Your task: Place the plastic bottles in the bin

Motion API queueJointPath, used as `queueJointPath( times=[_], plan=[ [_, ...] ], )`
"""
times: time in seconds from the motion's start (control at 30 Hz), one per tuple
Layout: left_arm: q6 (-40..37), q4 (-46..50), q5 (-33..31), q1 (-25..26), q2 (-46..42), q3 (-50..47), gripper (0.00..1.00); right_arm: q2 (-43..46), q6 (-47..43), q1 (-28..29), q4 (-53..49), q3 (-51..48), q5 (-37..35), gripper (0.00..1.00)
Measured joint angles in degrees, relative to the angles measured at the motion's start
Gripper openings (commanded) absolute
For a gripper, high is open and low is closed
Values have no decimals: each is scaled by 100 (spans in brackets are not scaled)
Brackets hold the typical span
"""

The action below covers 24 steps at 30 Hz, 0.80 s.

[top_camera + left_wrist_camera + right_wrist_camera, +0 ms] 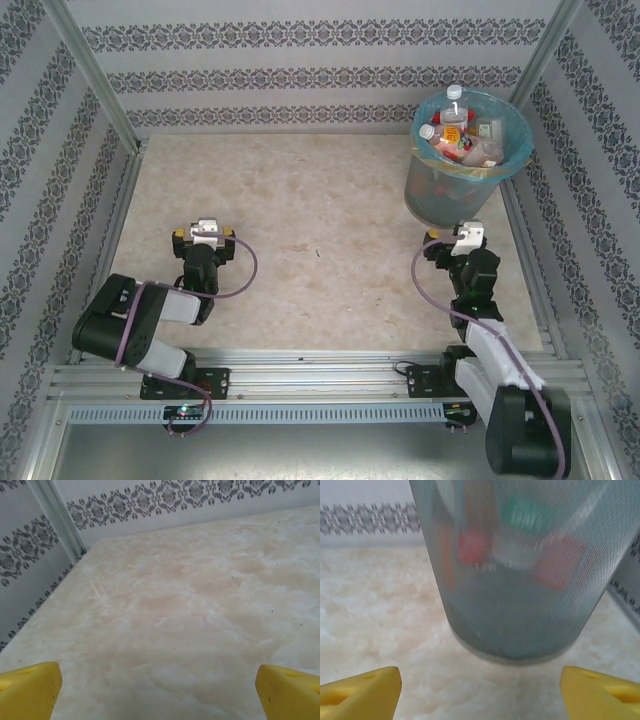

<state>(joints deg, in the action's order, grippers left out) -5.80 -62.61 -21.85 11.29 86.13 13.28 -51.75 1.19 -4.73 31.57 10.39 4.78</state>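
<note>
Top external: bin of plastic bottles near far-right table edge; both jaws spread.

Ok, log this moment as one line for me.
left gripper: open, empty | right gripper: open, empty, facing bin | plastic bottles: in bin

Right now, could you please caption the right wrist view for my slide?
Right gripper, jaws open, faces the bin with plastic bottles visible through its mesh wall.

A beige marble-patterned tabletop carries a tiny dark speck near its middle. White walls with grey ornamental bands line three edges, and ribbed aluminium rails line the near edge.
</note>
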Motion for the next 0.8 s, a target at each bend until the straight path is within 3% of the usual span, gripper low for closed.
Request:
queueJointPath(
  times=[0.27, 0.5, 0.57, 0.8],
  plan=[
    [168, -232, 994, -640, 470, 142, 100, -2046, 39, -26, 1687, -44, 546, 84],
    [352, -33, 1102, -693, 518, 337, 100, -3762, 247, -116, 3386, 48, 857, 86],
    [398, 144, 1080, -693, 518, 533, 100, -3764, 369, -111, 3265, 92, 710, 98],
    [457, 280, 1069, -693, 518, 640, 100, -3692, 446, 155, 3202, 496, -133, 98]
  ],
)
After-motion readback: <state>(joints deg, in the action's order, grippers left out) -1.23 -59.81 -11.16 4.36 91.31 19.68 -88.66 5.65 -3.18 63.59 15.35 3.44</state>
